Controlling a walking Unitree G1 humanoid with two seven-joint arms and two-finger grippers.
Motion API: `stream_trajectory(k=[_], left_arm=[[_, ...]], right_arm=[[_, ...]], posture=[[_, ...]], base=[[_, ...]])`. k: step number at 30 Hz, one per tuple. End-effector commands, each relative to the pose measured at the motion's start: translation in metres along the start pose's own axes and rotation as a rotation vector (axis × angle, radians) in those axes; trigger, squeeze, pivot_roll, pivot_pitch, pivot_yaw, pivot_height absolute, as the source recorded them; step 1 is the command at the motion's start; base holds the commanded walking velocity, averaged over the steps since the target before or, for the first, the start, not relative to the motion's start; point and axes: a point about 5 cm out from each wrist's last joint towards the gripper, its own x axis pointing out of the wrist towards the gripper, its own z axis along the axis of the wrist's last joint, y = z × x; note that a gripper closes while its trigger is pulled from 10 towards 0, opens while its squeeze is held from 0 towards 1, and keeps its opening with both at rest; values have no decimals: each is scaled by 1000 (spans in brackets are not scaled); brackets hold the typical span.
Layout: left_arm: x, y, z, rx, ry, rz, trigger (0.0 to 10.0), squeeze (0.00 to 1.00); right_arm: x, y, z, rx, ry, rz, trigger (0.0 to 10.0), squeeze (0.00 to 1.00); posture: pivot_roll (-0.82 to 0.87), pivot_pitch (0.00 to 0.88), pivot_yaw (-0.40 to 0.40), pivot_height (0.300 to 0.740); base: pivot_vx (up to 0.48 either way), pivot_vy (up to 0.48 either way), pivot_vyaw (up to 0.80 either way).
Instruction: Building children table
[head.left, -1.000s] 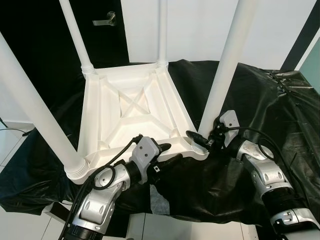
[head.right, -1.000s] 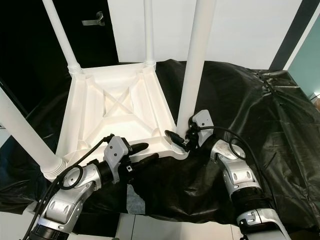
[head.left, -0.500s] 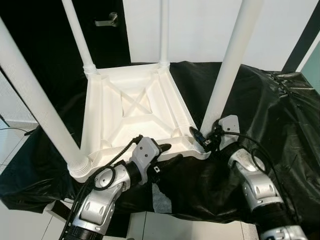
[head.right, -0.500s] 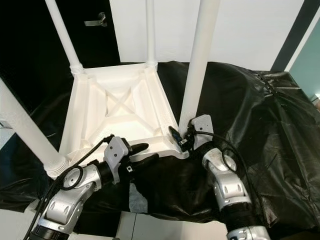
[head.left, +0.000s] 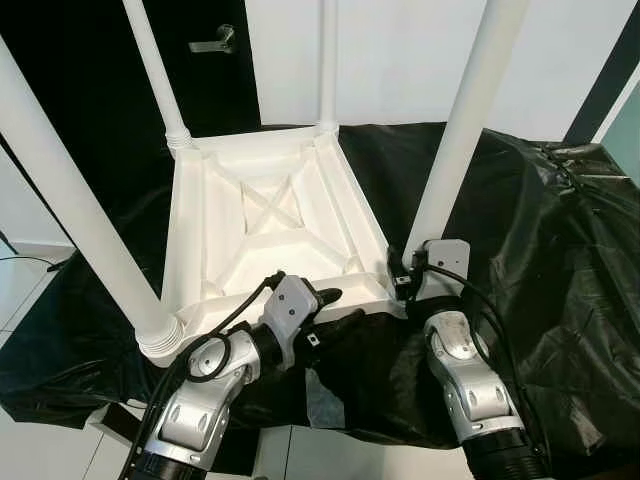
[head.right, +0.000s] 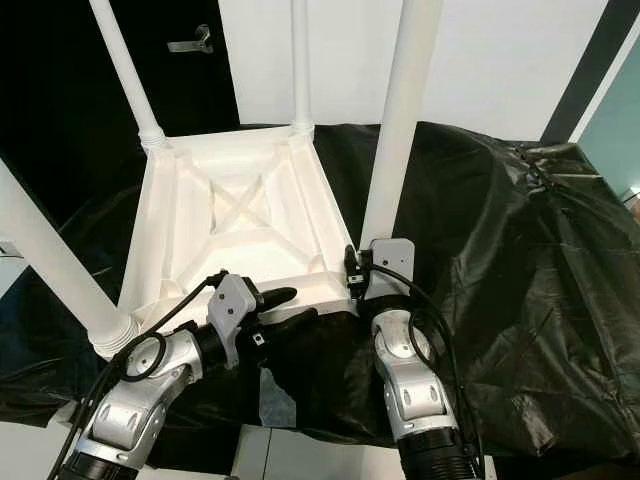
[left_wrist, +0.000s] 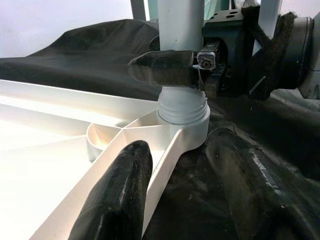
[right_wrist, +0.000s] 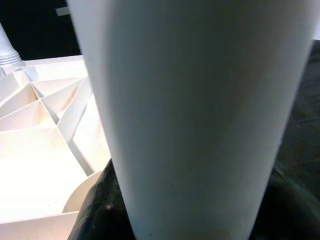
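Observation:
A white children's table (head.left: 260, 215) lies upside down on a black sheet, its four legs pointing up. My right gripper (head.left: 403, 270) is at the base of the near right leg (head.left: 460, 130), shut on it just above the collar (left_wrist: 182, 107). One of its fingers (left_wrist: 165, 67) crosses the front of the leg. In the right wrist view the leg (right_wrist: 200, 100) stands very close between dark fingers. My left gripper (head.left: 340, 305) is open at the table's near rim (left_wrist: 165, 150), one finger over the rim and the other outside on the sheet.
The black sheet (head.left: 530, 230) covers the whole work surface and hangs over its near edge. The near left leg (head.left: 70, 200) rises steeply beside my left arm. A dark door with a lever handle (head.left: 212, 42) and a white wall stand behind. Pale floor (head.left: 30, 290) lies at the left.
My right arm has swung in toward the table and its gripper has turned about the leg, which it was already around at the base. The left gripper has stayed at the rim.

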Motion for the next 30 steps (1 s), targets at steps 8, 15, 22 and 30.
stream_trajectory(k=[8, 15, 22, 30], left_arm=[[1, 4, 1, 9, 6, 38, 10000, 0], [1, 3, 1, 8, 7, 36, 10000, 0], [-3, 5, -1, 13, 18, 44, 10000, 0], [-15, 27, -1, 48, 41, 113, 10000, 0]], right_arm=[[-6, -1, -11, -17, 62, -27, 10000, 1000], [-9, -5, -6, -9, 20, 34, 10000, 1000], [-16, -25, -4, -31, -15, 200, 10000, 0], [-24, -29, -2, -38, -23, 360, 10000, 0]], posture=[[28, 0, -7, 740], [31, 0, -4, 740], [32, 0, -4, 740], [33, 0, -1, 740]], base=[[0, 0, 0], [0, 0, 0], [0, 0, 0], [0, 0, 0]])
